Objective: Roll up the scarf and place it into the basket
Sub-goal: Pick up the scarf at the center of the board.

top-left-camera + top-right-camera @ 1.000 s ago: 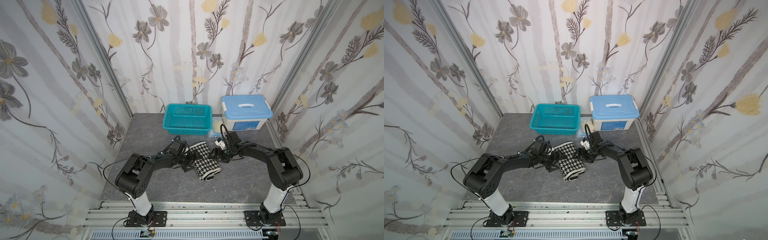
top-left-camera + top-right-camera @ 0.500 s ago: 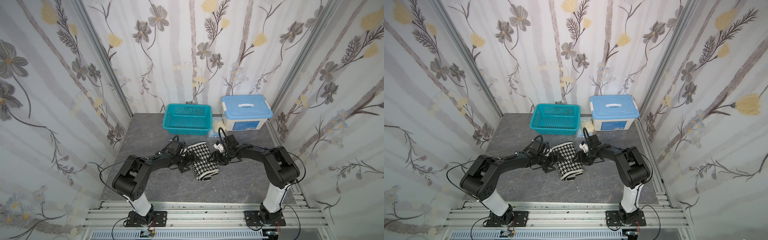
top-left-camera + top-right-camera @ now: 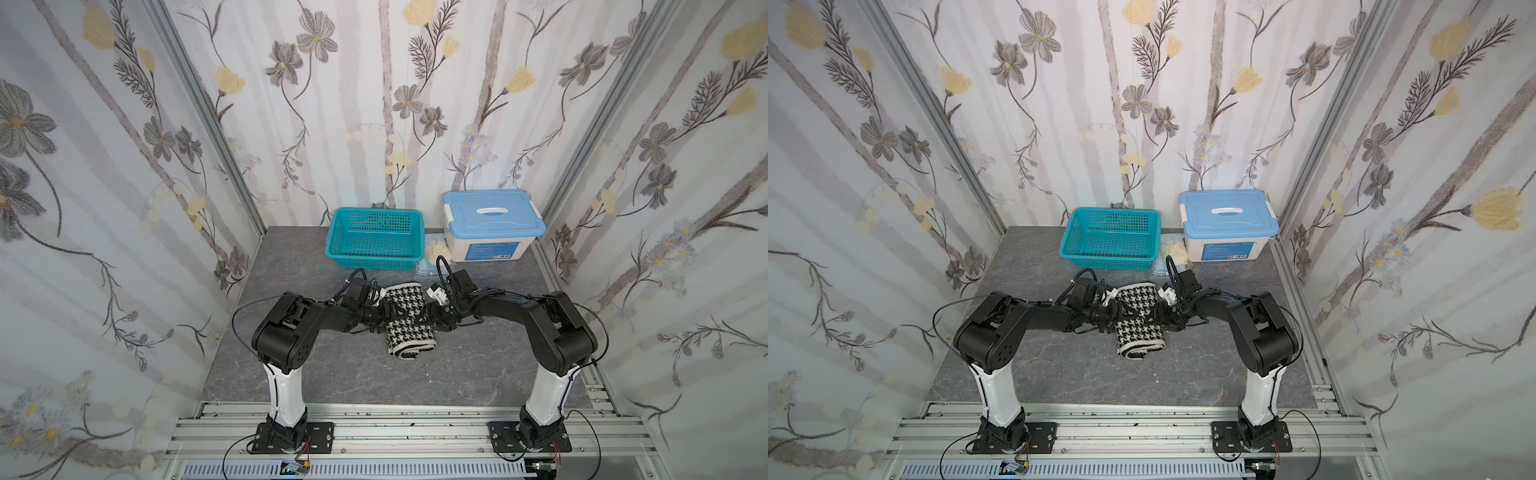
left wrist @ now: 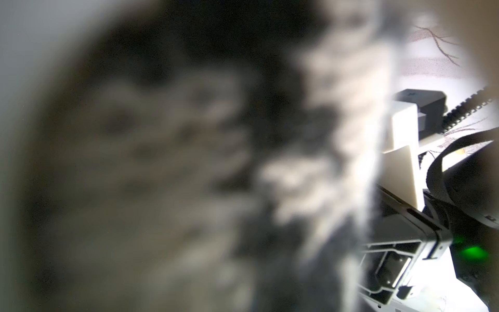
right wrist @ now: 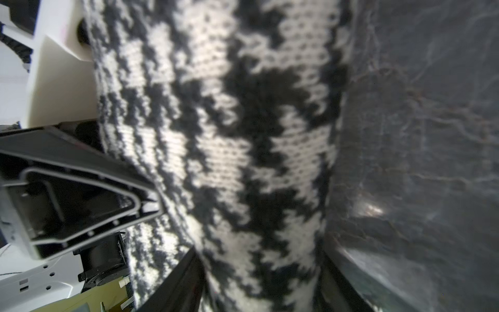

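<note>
The left end effector (image 3: 388, 313) and right end effector (image 3: 430, 316) have moved inward against opposite sides of the scarf (image 3: 409, 332). Both sets of jaws have narrowed onto the cloth, the left most recently. The roll lies straighter on the surface (image 3: 332, 374) than before.

Black-and-white houndstooth scarf (image 3: 409, 332), teal basket (image 3: 374, 262), white box (image 3: 482, 250) with blue lid (image 3: 492, 222), grey marbled table (image 3: 332, 374), floral walls (image 3: 374, 104)
</note>
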`<state>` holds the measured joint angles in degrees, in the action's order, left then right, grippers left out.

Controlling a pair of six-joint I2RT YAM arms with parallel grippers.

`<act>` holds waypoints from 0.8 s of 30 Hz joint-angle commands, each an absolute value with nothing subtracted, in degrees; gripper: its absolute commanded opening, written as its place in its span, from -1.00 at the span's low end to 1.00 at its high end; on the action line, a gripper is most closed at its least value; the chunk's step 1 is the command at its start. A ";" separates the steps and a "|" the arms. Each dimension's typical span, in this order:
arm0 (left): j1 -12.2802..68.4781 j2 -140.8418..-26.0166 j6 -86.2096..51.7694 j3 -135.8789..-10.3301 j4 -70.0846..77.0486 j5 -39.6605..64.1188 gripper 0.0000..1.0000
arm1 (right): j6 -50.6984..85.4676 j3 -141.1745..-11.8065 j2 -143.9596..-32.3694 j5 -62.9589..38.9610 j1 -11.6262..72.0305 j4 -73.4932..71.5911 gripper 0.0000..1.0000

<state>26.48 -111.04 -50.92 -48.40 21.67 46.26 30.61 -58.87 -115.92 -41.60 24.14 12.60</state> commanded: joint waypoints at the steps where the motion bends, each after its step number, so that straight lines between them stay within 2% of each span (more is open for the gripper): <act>1: 26.70 -112.33 -52.14 -48.32 13.34 40.60 -0.11 | 31.55 -59.41 -116.10 -41.36 24.43 10.03 0.21; 6: 26.60 -110.67 -49.22 -50.74 7.76 40.38 -0.71 | 31.08 -60.17 -115.73 -39.91 24.78 11.42 0.25; 8: 26.56 -109.27 -46.38 -52.49 3.42 39.49 -0.99 | 30.48 -60.38 -114.53 -38.75 24.95 12.67 0.38; 11: 26.28 -107.29 -42.17 -56.10 -3.52 39.02 -1.00 | 28.36 -61.89 -111.61 -36.33 25.27 16.55 0.64; 13: 26.08 -106.23 -39.08 -59.31 -8.27 39.10 -1.00 | 26.95 -63.70 -109.69 -34.86 25.19 19.73 0.70; 24: 22.96 -104.93 -29.65 -83.74 -28.75 45.81 -1.00 | 22.29 -87.17 -104.09 -24.98 24.05 40.35 0.83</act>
